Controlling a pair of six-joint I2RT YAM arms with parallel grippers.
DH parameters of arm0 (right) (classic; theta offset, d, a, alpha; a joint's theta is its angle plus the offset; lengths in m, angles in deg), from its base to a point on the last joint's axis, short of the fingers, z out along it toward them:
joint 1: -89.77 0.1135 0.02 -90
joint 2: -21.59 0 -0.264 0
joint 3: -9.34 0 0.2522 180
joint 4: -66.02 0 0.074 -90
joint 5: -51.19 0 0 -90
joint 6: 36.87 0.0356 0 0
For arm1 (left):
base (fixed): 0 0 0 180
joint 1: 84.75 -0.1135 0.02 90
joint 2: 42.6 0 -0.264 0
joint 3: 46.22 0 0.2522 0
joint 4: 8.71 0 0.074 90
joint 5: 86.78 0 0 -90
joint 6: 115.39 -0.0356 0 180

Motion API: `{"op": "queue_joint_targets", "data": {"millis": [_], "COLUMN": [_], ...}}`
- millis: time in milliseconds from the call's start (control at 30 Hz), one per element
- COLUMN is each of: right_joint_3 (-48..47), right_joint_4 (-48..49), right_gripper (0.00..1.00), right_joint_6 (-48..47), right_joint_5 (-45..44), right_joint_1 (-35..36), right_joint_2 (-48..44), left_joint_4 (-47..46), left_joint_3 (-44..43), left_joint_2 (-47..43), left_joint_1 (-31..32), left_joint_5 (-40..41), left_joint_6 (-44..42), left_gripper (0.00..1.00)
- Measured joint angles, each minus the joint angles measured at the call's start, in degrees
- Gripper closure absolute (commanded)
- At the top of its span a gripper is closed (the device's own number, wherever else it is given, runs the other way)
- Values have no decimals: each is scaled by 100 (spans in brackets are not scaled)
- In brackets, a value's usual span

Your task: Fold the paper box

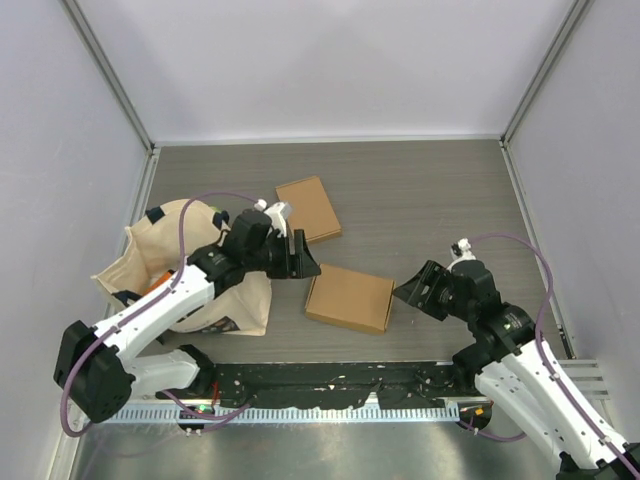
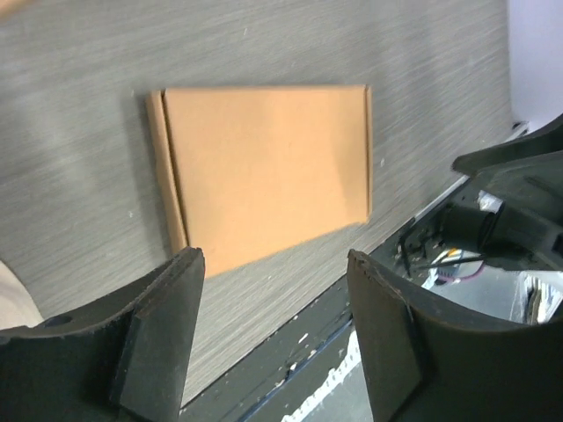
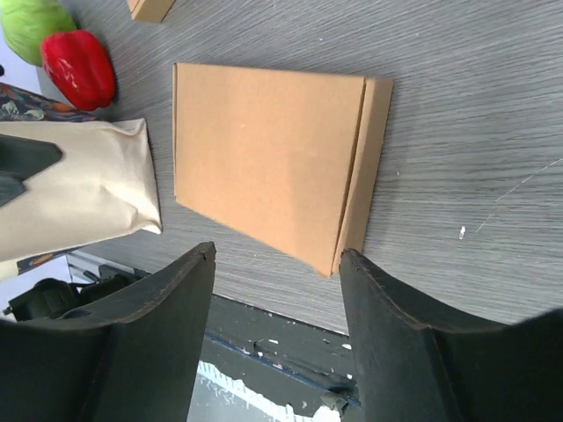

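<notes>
My left hand [image 1: 301, 262] and my right hand [image 1: 410, 292] both stand open, with nothing between the fingers of either. The paper box [image 1: 349, 298] lies flat and closed on the table [image 1: 440, 200] between them, near both and held by neither. A second flat box [image 1: 309, 208] lies farther back, and a cloth bag [image 1: 165, 260] sits under my left arm.

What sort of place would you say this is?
Likely a lab robot cell: pale wall panels enclose a grey table, a left arm and right arm mount at its near edge, and a cardboard box lies between them.
</notes>
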Motion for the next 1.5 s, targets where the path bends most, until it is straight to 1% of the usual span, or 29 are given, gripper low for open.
{"op": "queue_joint_targets", "data": {"millis": [67,100,200,300,433,500,567,633,733,800,900,1000,1067,1167,1267,1300,1333,1367,1400,1467,1500], "right_joint_3": [-103,-122,-129,-127,2,188,400,603,852,979,970,754,476,17,-612,-901,-1233,-1554,-1869,-2446,-2643], "right_joint_4": [-57,-39,81,249,568,850,1069,1303,1698,2046,2151,2072,2031,2055,2013,1888,1716,1587,1425,1062,925], "right_gripper": [34,34,33,34,34,35,37,40,40,40,37,35,34,31,26,22,20,19,17,16,16], "right_joint_6": [-31,-39,-109,-199,-225,-199,-149,-37,251,470,562,474,295,-42,-492,-658,-822,-968,-1123,-1438,-1558], "right_joint_5": [-48,-48,-39,-44,-17,52,120,184,236,243,24,-369,-531,-660,-686,-734,-841,-949,-1095,-1445,-1617], "right_joint_1": [0,2,0,2,2,2,2,2,2,2,-9,-208,-522,-1134,-1663,-1786,-1864,-1908,-1926,-1930,-1930], "right_joint_2": [149,245,745,1222,1587,1714,1856,1991,2122,2170,2330,2671,3023,3582,4087,4232,4350,4433,4459,4433,4391], "left_joint_4": [186,232,334,374,704,918,975,968,942,933,964,1003,1106,1150,1366,1663,1932,2068,2210,2605,2732], "left_joint_3": [-343,-468,-833,-896,-1027,-1241,-1434,-1486,-1580,-1858,-2583,-3348,-3974,-4903,-5781,-6282,-6876,-7379,-7707,-8332,-8491], "left_joint_2": [28,63,369,824,1700,2184,2675,2959,3265,3467,4019,4588,4994,5584,6015,6205,6419,6572,6620,6594,6492], "left_joint_1": [-2,-2,0,4,162,332,507,603,741,824,931,914,907,905,903,879,866,866,861,848,841], "left_joint_5": [70,94,120,133,398,629,791,811,654,577,675,772,866,992,1152,1217,1314,1445,1563,1947,2151], "left_joint_6": [-144,-181,-332,-466,-713,-804,-887,-890,-841,-824,-861,-868,-879,-918,-1075,-1156,-1255,-1370,-1484,-1740,-1860], "left_gripper": [23,22,21,20,21,21,24,29,32,34,33,31,29,23,19,14,8,5,2,0,1]}}
